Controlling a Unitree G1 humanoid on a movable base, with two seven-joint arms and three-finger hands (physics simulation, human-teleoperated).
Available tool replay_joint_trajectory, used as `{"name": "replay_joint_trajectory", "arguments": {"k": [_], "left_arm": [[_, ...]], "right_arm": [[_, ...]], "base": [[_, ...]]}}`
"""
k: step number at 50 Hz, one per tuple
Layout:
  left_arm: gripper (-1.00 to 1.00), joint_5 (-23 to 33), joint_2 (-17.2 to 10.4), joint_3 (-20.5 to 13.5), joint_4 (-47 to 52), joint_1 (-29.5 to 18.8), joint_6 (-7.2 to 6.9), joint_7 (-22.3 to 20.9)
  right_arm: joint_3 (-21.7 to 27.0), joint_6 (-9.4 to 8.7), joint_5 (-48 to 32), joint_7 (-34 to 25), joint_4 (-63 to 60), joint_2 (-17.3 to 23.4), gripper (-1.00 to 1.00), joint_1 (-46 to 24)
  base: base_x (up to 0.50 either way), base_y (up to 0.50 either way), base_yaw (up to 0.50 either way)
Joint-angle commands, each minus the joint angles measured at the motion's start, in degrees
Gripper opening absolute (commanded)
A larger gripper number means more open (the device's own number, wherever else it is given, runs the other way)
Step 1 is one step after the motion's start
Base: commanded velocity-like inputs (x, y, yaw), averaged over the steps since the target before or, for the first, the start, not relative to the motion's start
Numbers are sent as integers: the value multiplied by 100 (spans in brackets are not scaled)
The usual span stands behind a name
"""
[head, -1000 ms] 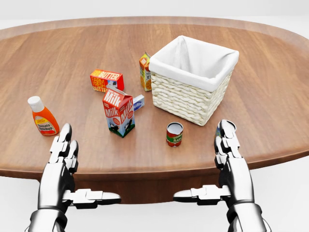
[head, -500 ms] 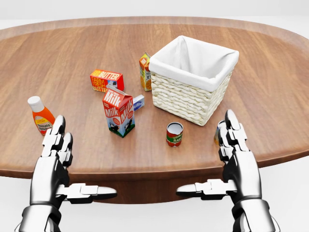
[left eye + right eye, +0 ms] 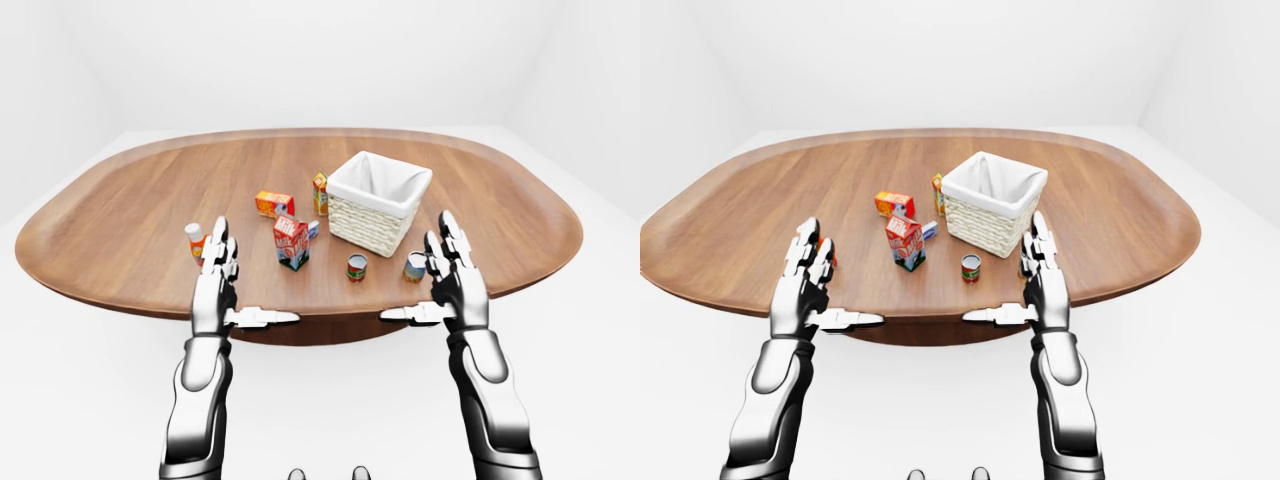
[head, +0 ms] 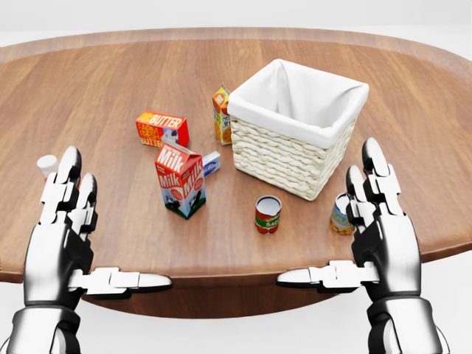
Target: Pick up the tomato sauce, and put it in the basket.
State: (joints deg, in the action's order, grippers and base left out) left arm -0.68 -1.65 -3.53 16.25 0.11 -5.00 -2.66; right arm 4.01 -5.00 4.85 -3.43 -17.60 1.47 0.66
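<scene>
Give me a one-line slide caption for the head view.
Both open hands, left hand and right hand, raised over the table edge; red-labelled can stands below the lined basket.

Head view looks down close; eye views farther, sharing table (image 3: 120,230).

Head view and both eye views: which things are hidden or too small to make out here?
- Ketchup bottle: head view, only its white cap and some of its red body show beside the left hand's fingers.
- Second can: head view, partly behind the right hand; label unreadable.
- Small blue-white box: half hidden by the milk carton.
- Basket bottom: hidden by its own wall.
</scene>
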Motion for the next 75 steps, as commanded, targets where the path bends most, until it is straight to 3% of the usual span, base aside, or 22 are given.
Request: {"name": "replay_joint_trajectory", "arguments": {"k": [1,21,53,63,75], "left_arm": [[100,0,3,-8,144,-9,0,-15],[100,2,8,14,126,-23,0,-15],[100,-3,1,-5,134,-20,0,-15],[100,6,7,3,103,-18,0,-10],[100,-7,3,-5,182,-8,0,-15]], "right_arm": [[14,0,143,-101,-171,-2,100,36],[-78,0,29,-240,-251,15,100,73],[-33,0,122,-189,-236,-24,100,69],[-20,0,168,-187,-286,-20,100,80],[-34,0,189,-210,-284,-20,100,115]], "base": [[50,0,0],[35,-1,0],[0,-50,0],[0,-2,0],[49,0,0]]}}
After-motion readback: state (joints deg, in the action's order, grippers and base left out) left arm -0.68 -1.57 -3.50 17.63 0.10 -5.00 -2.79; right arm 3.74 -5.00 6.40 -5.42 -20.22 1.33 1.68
